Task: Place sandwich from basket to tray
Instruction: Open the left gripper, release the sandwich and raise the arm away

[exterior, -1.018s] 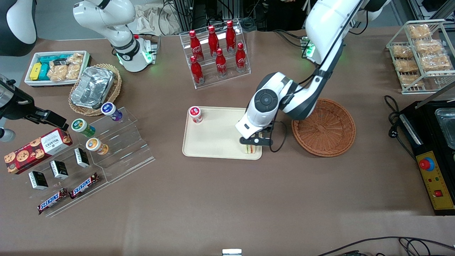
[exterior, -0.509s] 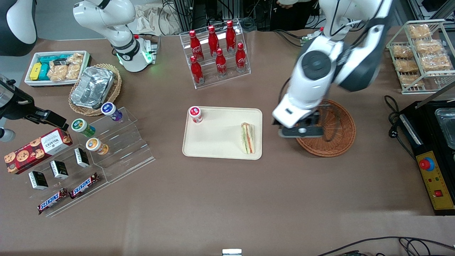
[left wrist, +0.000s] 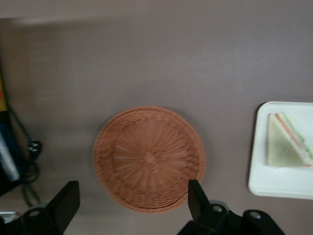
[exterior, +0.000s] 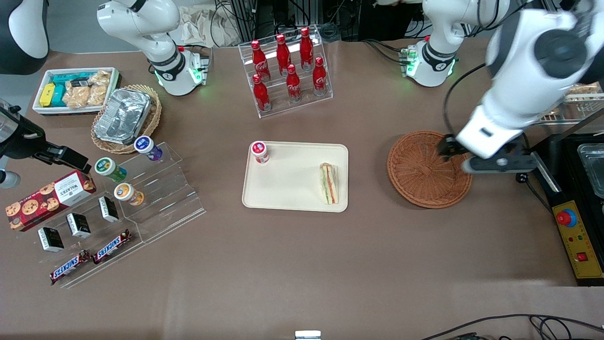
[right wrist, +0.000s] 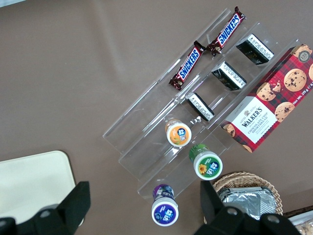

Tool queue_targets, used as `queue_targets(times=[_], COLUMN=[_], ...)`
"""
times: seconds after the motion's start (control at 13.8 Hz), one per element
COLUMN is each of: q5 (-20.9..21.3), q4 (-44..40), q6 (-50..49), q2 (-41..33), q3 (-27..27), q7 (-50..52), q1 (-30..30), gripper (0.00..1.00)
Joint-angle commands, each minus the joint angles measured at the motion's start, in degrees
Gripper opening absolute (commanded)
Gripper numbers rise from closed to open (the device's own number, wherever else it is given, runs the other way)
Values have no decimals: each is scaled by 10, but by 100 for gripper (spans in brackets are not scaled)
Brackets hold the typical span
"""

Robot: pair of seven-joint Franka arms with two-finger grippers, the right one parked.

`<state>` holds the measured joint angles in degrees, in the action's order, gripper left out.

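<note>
The sandwich (exterior: 329, 183) lies flat on the cream tray (exterior: 288, 186), at the tray's edge closest to the basket, with its red, orange and green filling showing. The reddish-brown wicker basket (exterior: 420, 170) stands beside the tray and holds nothing. My gripper (exterior: 495, 163) hangs open and empty, high above the basket's rim on the working arm's side. In the left wrist view the basket (left wrist: 149, 159) shows between the spread fingers of the gripper (left wrist: 132, 196), with the sandwich (left wrist: 286, 142) and the tray (left wrist: 279, 186) off to one side.
A small red-lidded jar (exterior: 259, 152) stands on the tray's corner toward the parked arm. A black appliance with a red button (exterior: 573, 222) and a cable plug (exterior: 521, 177) lie close to my gripper. A rack of cola bottles (exterior: 288, 71) stands farther from the camera.
My gripper let go of the sandwich on the tray, rose, and swung across the basket toward the working arm's end of the table. The sandwich stays on the tray.
</note>
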<state>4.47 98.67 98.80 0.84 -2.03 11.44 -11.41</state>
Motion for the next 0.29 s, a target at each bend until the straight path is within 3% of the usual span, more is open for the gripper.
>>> queue_targets(times=[0.0, 0.22], q5=[-10, -14], q4=[13, 12], q6=[-29, -36], q2=[-29, -27], q3=[-8, -6], q7=[-89, -98], q1=[58, 95], gripper=[99, 99])
